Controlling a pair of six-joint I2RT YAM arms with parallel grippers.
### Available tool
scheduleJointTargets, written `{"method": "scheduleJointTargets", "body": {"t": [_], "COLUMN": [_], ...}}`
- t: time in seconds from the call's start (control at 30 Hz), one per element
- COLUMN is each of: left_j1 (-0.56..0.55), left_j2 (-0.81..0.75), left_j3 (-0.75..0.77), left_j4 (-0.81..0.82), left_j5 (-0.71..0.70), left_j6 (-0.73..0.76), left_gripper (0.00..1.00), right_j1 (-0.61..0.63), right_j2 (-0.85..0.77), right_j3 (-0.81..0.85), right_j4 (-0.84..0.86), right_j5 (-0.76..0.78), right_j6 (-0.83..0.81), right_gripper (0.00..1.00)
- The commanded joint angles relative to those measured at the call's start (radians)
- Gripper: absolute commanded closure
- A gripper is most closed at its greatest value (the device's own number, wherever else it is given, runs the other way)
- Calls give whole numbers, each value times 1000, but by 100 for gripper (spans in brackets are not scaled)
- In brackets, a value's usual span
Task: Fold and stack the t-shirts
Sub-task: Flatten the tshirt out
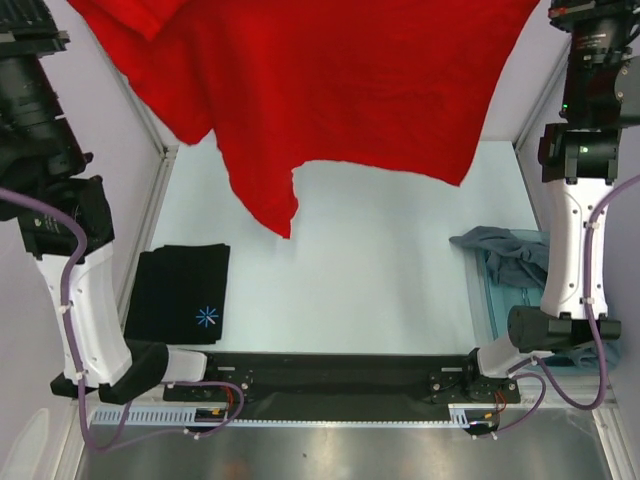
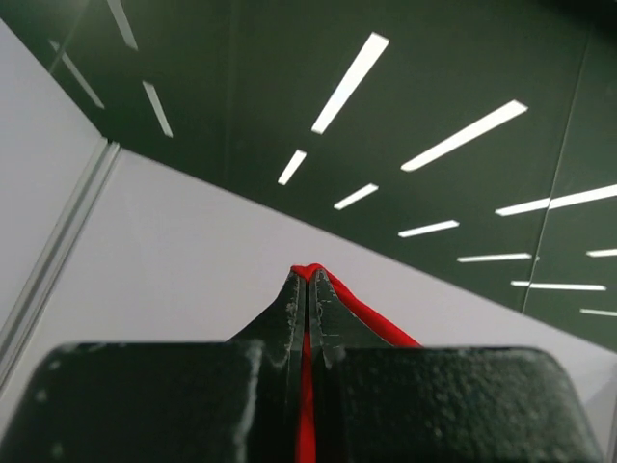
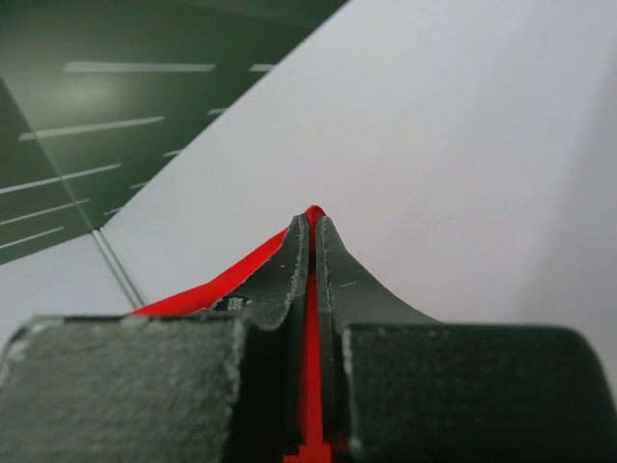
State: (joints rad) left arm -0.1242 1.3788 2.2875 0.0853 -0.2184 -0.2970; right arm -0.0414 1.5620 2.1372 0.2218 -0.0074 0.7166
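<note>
The red t-shirt point(image 1: 340, 90) hangs spread out high over the far half of the table, its lower edge uneven. Both arms are raised to the top corners and their fingertips are out of the top view. In the left wrist view my left gripper point(image 2: 308, 280) is shut on a fold of the red cloth point(image 2: 371, 313). In the right wrist view my right gripper point(image 3: 312, 224) is shut on the red cloth point(image 3: 207, 287) too. A folded black t-shirt point(image 1: 182, 295) with a blue-white starburst lies flat at the near left. Teal-grey t-shirts point(image 1: 505, 255) lie crumpled at the right.
The pale table top point(image 1: 370, 290) is walled by white side panels point(image 1: 150, 200). A clear bin point(image 1: 500, 300) at the right edge holds the teal-grey cloth. The black arm base plate point(image 1: 330, 375) runs along the near edge.
</note>
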Motion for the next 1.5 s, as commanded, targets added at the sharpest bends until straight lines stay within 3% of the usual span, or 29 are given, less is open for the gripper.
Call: {"method": "scheduleJointTargets", "body": {"t": [0.0, 0.17, 0.53, 0.8, 0.97, 1.07, 1.17, 1.23, 1.3, 1.4, 1.47], "left_j1": [11, 11, 18, 34, 58, 92, 116, 121, 148, 166, 179], "left_j2": [55, 172, 535, 560, 477, 375, 214, 64, -38, -219, -315], "left_j3": [33, 38, 322, 353, 291, 163, -108, -369, -637, -964, -1100], "left_j4": [77, 139, 226, 240, 185, 118, 108, 120, 122, 114, 84], "left_j5": [-70, -97, -116, -104, -53, -12, 34, 22, 5, -16, -22], "left_j6": [22, 50, -30, -128, -128, -163, -176, -174, -186, -168, -108], "left_gripper": [100, 100, 100, 100, 100, 100, 100, 100, 100, 100, 100], "right_j1": [-22, -23, -64, -110, -118, -118, -98, -45, 26, 101, 179], "right_j2": [-3, 100, 346, 363, 232, 127, -18, -143, -247, -448, -580], "right_j3": [4, 55, 334, 458, 364, 167, -64, -193, -449, -790, -912], "right_j4": [13, -1, -47, -105, -179, -197, -214, -269, -286, -352, -429], "right_j5": [61, 78, 87, 90, 70, 55, 17, 17, 17, 17, 17], "right_j6": [-36, -26, 0, 20, 18, 61, 84, 80, 90, 124, 150], "right_gripper": [100, 100, 100, 100, 100, 100, 100, 100, 100, 100, 100]}}
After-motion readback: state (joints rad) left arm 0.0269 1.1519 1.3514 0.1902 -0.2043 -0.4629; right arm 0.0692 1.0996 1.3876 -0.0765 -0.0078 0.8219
